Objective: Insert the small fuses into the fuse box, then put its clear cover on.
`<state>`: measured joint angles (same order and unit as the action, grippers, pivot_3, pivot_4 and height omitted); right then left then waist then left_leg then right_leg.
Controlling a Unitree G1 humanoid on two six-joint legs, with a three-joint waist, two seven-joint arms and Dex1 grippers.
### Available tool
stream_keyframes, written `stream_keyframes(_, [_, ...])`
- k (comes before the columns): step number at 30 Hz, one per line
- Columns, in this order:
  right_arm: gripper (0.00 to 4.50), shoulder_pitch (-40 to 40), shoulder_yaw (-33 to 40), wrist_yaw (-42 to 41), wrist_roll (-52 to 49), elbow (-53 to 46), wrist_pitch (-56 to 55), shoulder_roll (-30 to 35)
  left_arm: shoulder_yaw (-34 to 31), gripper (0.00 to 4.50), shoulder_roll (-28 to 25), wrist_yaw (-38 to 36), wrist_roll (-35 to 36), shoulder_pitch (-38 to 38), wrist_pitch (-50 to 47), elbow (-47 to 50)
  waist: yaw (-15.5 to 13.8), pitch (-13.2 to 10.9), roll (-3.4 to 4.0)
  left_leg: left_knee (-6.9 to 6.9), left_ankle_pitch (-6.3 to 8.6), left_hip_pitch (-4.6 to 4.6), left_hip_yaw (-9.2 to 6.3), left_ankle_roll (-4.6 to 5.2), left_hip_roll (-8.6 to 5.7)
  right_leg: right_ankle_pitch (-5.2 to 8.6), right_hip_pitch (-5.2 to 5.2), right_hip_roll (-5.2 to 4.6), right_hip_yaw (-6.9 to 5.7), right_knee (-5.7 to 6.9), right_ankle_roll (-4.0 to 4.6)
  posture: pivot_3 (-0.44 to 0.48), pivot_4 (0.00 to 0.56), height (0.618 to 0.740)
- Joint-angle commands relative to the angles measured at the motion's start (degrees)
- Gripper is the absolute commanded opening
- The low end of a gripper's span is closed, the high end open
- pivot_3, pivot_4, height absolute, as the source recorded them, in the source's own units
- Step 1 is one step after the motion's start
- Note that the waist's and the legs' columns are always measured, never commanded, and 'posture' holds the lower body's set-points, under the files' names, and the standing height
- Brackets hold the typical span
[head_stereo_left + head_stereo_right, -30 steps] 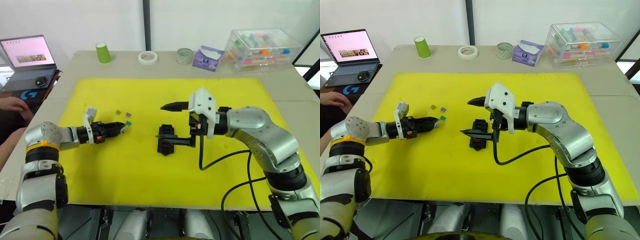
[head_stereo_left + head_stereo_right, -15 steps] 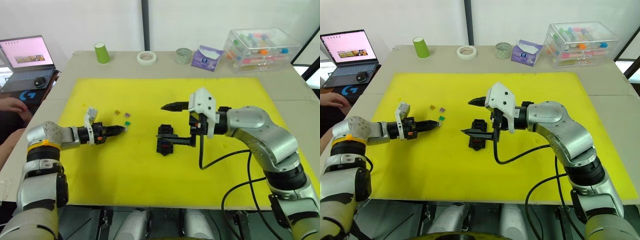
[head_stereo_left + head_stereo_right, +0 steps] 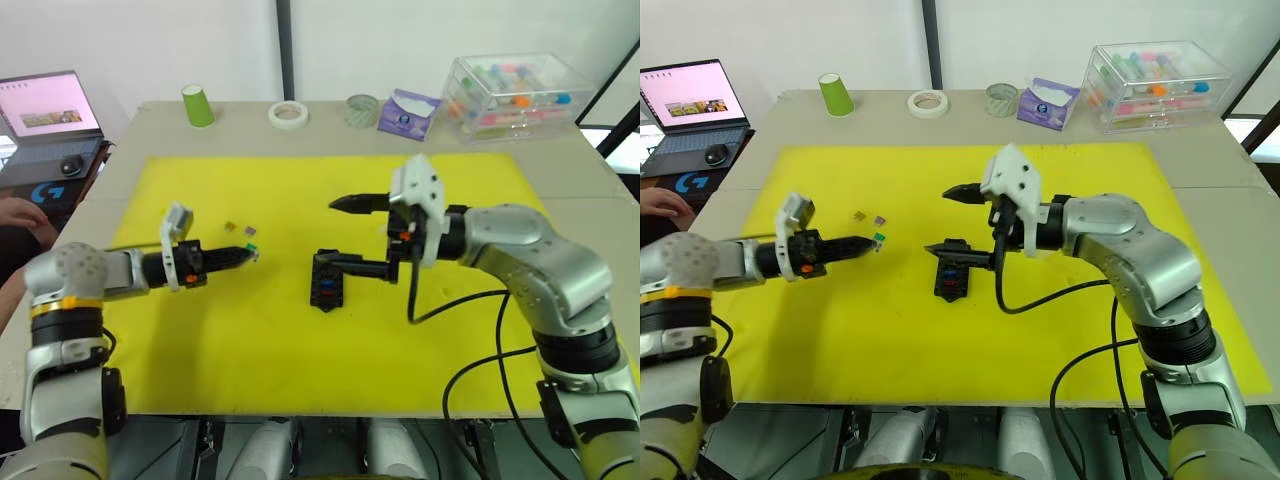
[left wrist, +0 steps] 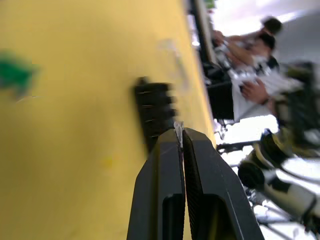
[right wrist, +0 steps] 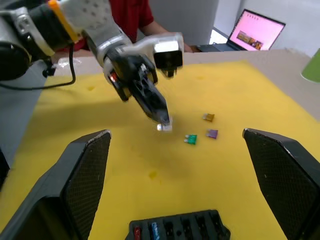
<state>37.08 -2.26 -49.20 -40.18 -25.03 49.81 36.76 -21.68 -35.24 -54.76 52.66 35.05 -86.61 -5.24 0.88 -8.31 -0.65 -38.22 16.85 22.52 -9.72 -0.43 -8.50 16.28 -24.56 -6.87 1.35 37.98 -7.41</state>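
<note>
The black fuse box lies mid-mat on the yellow mat; the right wrist view shows a red and a blue fuse in its slots. My right gripper hovers open just above and behind the box, one finger over it. My left gripper points at the box from the left, shut on a tiny pale fuse. Three loose small fuses lie by its tip: green, purple and olive. The clear cover shows blurred beyond the box in the left wrist view.
Along the table's back edge stand a green cup, two tape rolls, a tissue pack and a large clear storage case. A laptop and a person's hand are at the far left.
The camera has shifted slightly. My right gripper has risen a little above the fuse box, still open. The left gripper has closed beside the green fuse.
</note>
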Motion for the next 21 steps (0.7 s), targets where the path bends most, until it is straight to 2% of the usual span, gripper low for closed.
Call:
stream_keyframes(1, [4.50, 1.2, 3.5, 0.7, -6.1, -1.0, 5.0, 0.4, -4.6, 0.02, 2.6, 2.2, 6.6, -0.8, 1.1, 9.0, -0.1, 0.0, 0.00, 0.00, 0.00, -0.02, 0.01, 0.00, 0.00, 0.00, 0.02, 0.00, 0.00, -0.01, 0.00, 0.000, 0.150, 0.740])
stream_keyframes(6, [4.50, 3.9, 6.3, 1.2, -14.1, 2.3, 12.7, 0.5, -2.3, 0.02, 6.7, 4.0, 10.4, -1.2, 7.3, 18.6, -0.2, 0.0, -0.02, 0.01, 0.00, -0.02, 0.06, 0.00, 0.00, 0.00, 0.06, -0.01, 0.02, -0.11, 0.00, 0.000, 0.150, 0.740])
stream_keyframes(9, [3.52, 5.9, 7.0, 2.7, -16.5, 3.9, 15.3, -0.1, 0.0, 0.00, 8.1, 5.2, 9.1, -0.9, 12.8, 20.3, -0.3, 0.0, -0.02, 0.01, 0.00, -0.02, 0.06, 0.00, 0.03, 0.00, 0.09, 0.00, 0.01, -0.17, 0.00, 0.000, 0.150, 0.740])
stream_keyframes(11, [2.91, 6.7, 6.7, 3.5, -17.1, 4.4, 16.3, -0.3, 2.8, 0.00, 6.9, 3.2, 8.5, -1.9, 15.4, 22.3, -0.2, 0.0, -0.02, 0.01, 0.00, -0.02, 0.08, 0.00, 0.03, 0.00, 0.10, 0.00, 0.01, -0.21, 0.00, 0.000, 0.150, 0.740])
stream_keyframes(17, [2.91, 7.1, 5.8, 3.4, -18.2, 4.9, 17.5, -0.1, 8.5, 0.00, 4.9, 0.7, 6.4, -3.4, 22.5, 24.4, -0.3, 0.0, -0.01, 0.05, 0.00, -0.02, 0.10, 0.00, 0.03, 0.00, 0.08, 0.00, 0.03, -0.22, 0.00, 0.000, 0.150, 0.740])
stream_keyframes(21, [2.91, 7.3, 6.2, 3.9, -19.6, 4.9, 18.2, -0.7, 10.2, 0.00, 3.9, -0.5, 6.2, -3.8, 25.5, 24.0, -0.2, 0.0, -0.01, 0.05, 0.00, -0.02, 0.10, 0.00, 0.04, 0.00, 0.09, 0.00, 0.03, -0.24, 0.00, 0.000, 0.150, 0.740])
